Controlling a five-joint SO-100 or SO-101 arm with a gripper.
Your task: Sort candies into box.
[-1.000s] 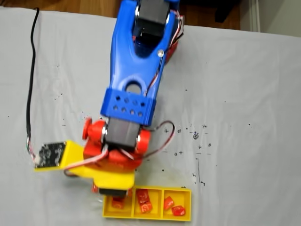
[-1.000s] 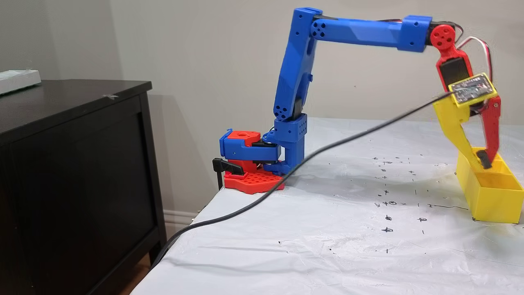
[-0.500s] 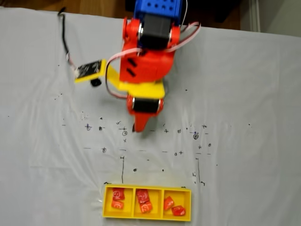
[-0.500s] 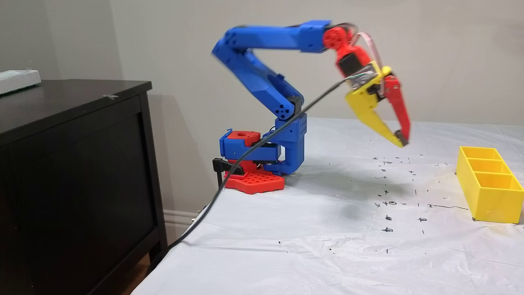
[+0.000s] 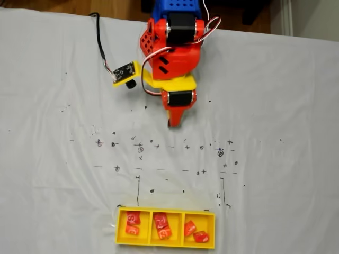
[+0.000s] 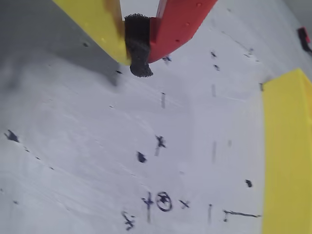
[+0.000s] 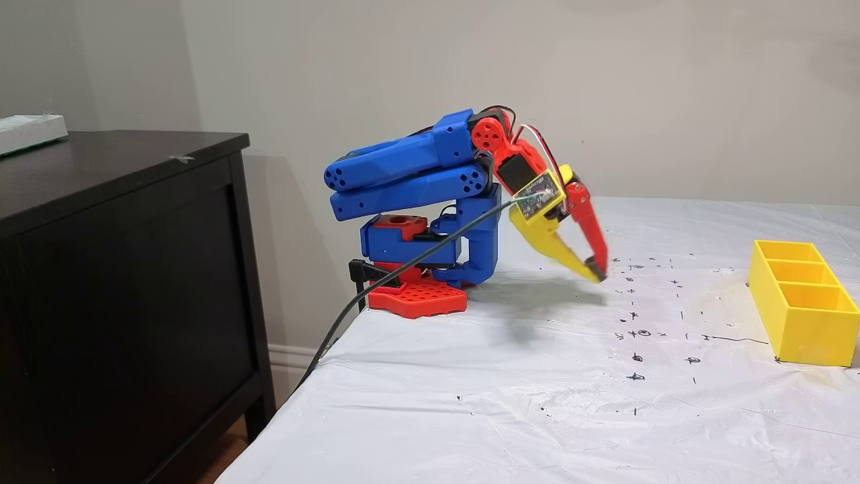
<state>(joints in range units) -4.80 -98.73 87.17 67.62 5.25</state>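
The yellow box [image 5: 165, 244] lies at the table's near edge in a fixed view, its three compartments in a row. Small red candies sit inside it: a pair in the left compartment [image 5: 133, 217], a pair in the middle [image 5: 161, 220] and a pair in the right [image 5: 189, 228]. The same box [image 7: 806, 323] stands at the right in a fixed view, and its wall [image 6: 287, 156] fills the right edge of the wrist view. My gripper [image 5: 174, 124] [image 7: 596, 275] [image 6: 139, 48] is shut with nothing in it, low over the table far from the box.
The arm is folded back over its blue and red base [image 7: 416, 269]. A black cable [image 7: 403, 269] runs off the table's left edge. A dark cabinet [image 7: 121, 269] stands to the left. Pen marks [image 5: 140, 150] dot the white table cover.
The arm has pulled back from the box and folded down toward its base. The gripper, which hung over the left compartment a second ago, now sits shut near the table. The candies have not moved.
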